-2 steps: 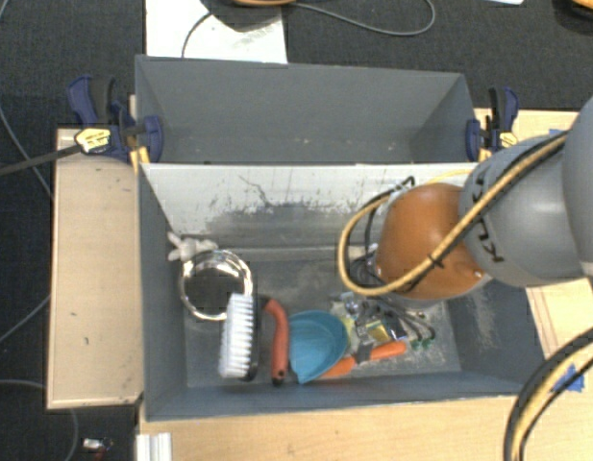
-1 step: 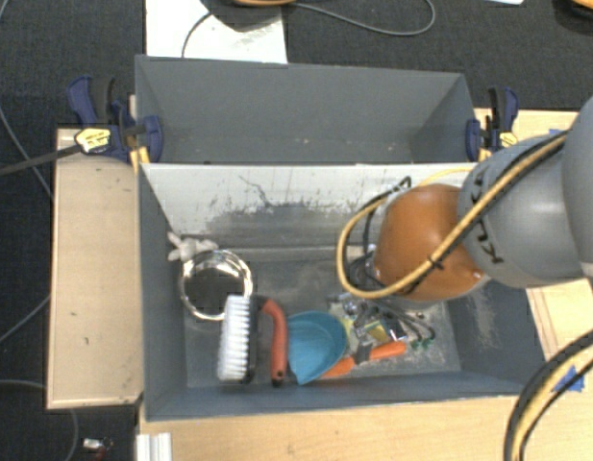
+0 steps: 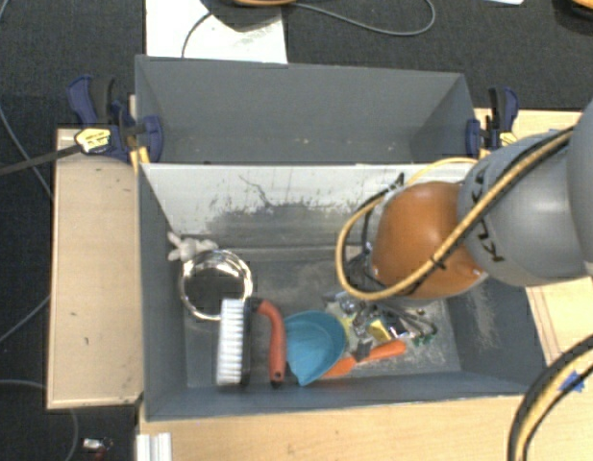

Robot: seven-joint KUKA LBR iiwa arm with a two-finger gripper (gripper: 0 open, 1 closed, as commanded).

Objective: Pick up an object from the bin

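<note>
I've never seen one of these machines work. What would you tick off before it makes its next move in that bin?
1. Gripper is down inside the bin, low and right of centre: ok.
2. Something to pick lies close by: ok. A blue scoop and an orange stick lie right beside the gripper, among a small heap.
3. Whether it already holds something: cannot tell. The arm's orange cover hides that spot.
4. Other things are out from under the arm: ok. The white brush, red handle and shiny round cup lie farther left.
</note>
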